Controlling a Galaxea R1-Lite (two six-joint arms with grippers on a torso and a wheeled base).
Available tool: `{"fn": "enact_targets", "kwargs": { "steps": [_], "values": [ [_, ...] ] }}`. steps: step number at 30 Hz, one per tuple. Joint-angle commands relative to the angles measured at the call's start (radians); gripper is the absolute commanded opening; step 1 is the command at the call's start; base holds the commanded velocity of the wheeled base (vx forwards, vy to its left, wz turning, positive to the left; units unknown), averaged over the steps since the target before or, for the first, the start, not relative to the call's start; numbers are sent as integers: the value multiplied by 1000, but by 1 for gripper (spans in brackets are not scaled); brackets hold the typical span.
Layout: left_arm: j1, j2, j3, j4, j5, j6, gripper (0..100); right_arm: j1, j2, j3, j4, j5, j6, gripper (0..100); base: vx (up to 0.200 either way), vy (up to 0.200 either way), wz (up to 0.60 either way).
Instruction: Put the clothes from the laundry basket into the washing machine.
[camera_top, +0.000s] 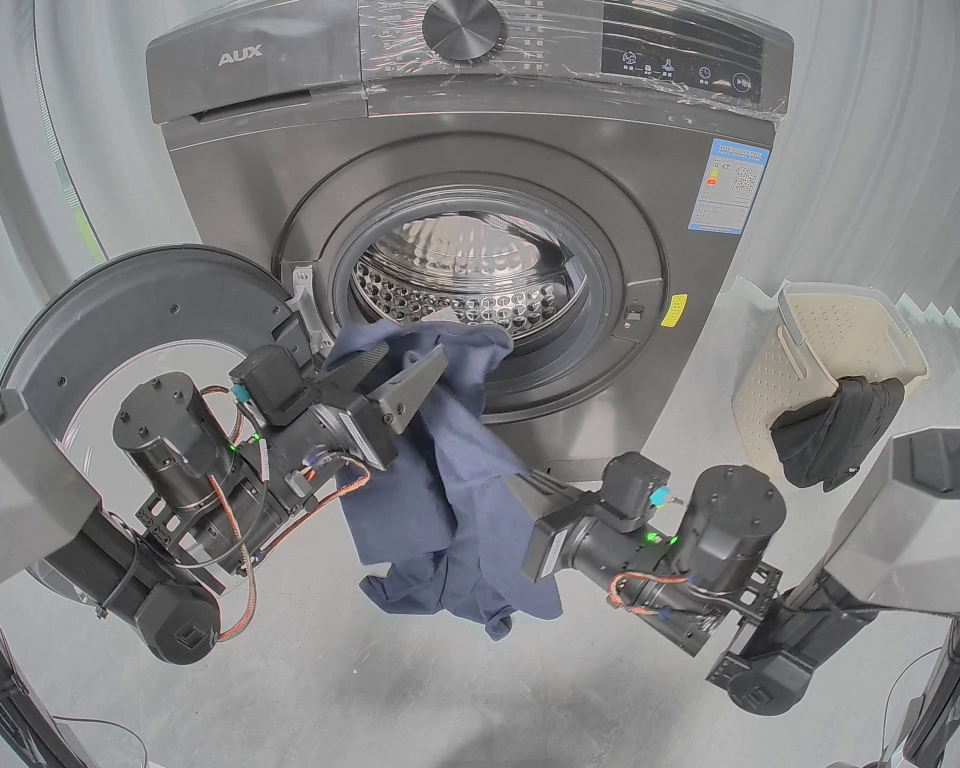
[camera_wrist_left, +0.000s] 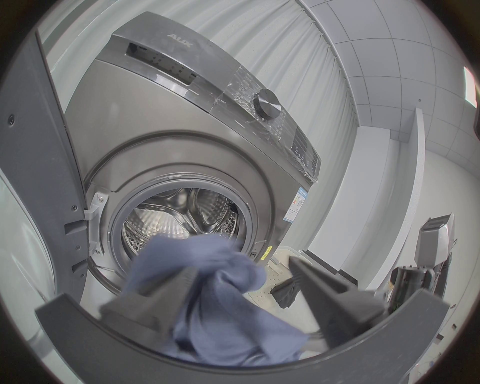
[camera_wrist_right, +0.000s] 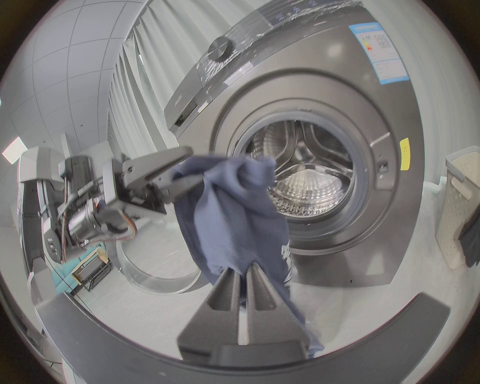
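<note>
The blue shirt (camera_top: 450, 480) hangs at frame centre before the washing machine (camera_top: 640, 200). Fingers of the right gripper (camera_wrist_right: 244, 275) clamp it; those of the left gripper (camera_top: 412, 355) stand apart.

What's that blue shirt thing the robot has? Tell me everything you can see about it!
The blue shirt is soft, wrinkly, dusty-blue cloth with a bit of pale print. It hangs crumpled in front of the open round mouth of the washing machine, its top at the lower rim. Its upper part drapes over the open left gripper; the right gripper is pinched shut on a fold lower down. The rest dangles toward the floor; I cannot tell if it touches.
</note>
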Motion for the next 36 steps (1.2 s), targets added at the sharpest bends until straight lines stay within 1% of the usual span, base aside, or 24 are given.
{"fn": "enact_targets", "kwargs": {
  "steps": [1, 2, 4, 11, 19, 22, 29, 31, 33, 34, 35, 36],
  "values": [
    [14, 10, 4, 4, 1, -22, 100, -44, -110, 39, -3, 4, 0, 0, 0, 0, 0],
    [25, 30, 2, 4, 3, -22, 100, -64, -134, 41, -3, 4, 0, 0, 0, 0, 0],
    [34, 45, 4, 4, 3, -24, 100, -82, -150, 38, -3, 7, 0, 0, 0, 0, 0],
    [46, 77, 25, 4, 1, -25, 100, -94, -169, -22, -3, 10, -2, 0, 0, 0, 0],
    [46, 122, 47, 4, 1, -19, 100, -64, -189, -31, -5, 24, -5, 0, 0, 0, 0],
    [48, 148, 51, 4, 3, -18, 100, -53, -202, -28, -5, 40, -5, 0, 0, 0, 0],
    [54, 189, 57, 3, 4, -12, 100, -30, -219, -22, -5, 41, -5, 0, 0, 0, 0],
    [54, 192, 57, 3, 6, -12, 100, -18, -225, -17, -5, 49, -5, 0, 0, 0, 0],
    [56, 200, 56, 3, 6, -12, 100, -4, -231, -4, -9, 78, -5, 0, 0, 0, 0],
    [56, 202, 54, 3, 6, -12, 100, -2, -231, -2, -9, 81, -5, 0, 0, 0, 0],
    [63, 211, 48, 3, 4, -12, 100, 4, -245, 19, -13, 104, -5, 0, 0, 0, 0],
    [66, 215, 47, 3, 4, -12, 100, 7, -249, 30, -13, 110, -5, 0, 0, 0, 0]
  ]
}}
